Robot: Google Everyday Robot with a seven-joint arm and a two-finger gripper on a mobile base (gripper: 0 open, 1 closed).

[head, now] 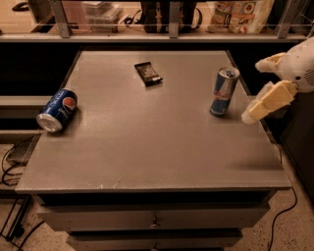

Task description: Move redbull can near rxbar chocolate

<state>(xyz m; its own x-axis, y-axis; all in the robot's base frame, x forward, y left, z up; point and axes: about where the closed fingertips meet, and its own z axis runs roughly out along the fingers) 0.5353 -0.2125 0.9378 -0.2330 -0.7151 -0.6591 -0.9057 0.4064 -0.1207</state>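
Observation:
The redbull can (pixel 224 91) stands upright at the right side of the grey table (pixel 147 142). It is slim, blue and silver, with a silver top. The rxbar chocolate (pixel 148 73) lies flat in a dark wrapper at the table's far middle, well left of the can. My gripper (pixel 251 91) comes in from the right edge of the view, just right of the can and apart from it. Its two pale fingers (pixel 267 101) are spread open and hold nothing.
A blue Pepsi can (pixel 57 110) lies on its side near the table's left edge. A shelf with bags and boxes (pixel 240 12) runs behind the table. Drawers (pixel 154 220) sit under the tabletop. Cables lie on the floor at both sides.

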